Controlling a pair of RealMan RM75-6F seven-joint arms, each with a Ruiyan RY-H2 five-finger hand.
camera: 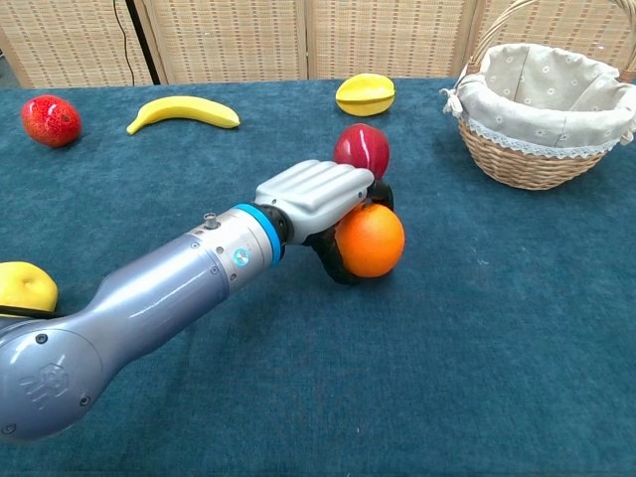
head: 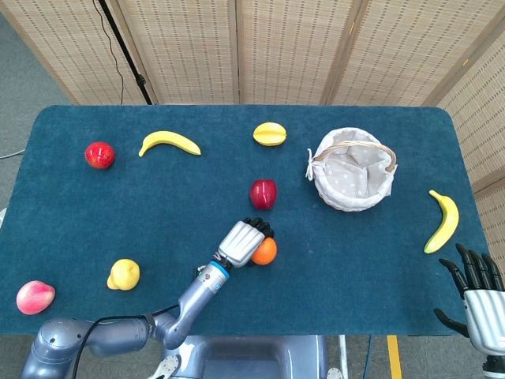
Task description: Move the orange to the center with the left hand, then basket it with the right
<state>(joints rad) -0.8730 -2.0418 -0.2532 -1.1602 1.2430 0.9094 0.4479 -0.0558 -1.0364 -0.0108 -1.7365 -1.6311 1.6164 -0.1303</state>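
My left hand point(head: 243, 241) point(camera: 316, 194) grips the orange point(head: 264, 251) point(camera: 370, 240) near the middle of the blue table, its fingers curled around the fruit. The orange sits low, at or just above the cloth, just in front of a dark red apple point(head: 263, 193) point(camera: 361, 148). The wicker basket point(head: 353, 168) point(camera: 542, 159) with a spotted cloth lining stands at the back right, empty as far as I can see. My right hand point(head: 478, 292) hangs off the table's front right corner, fingers spread, holding nothing; the chest view does not show it.
A banana point(head: 170, 142) point(camera: 183, 109), a red fruit point(head: 99, 155) point(camera: 50, 119) and a yellow star fruit point(head: 269, 133) point(camera: 365, 93) lie along the back. A yellow fruit point(head: 123, 274) point(camera: 24, 288) and a peach point(head: 35, 297) lie front left. Another banana point(head: 443, 221) lies right.
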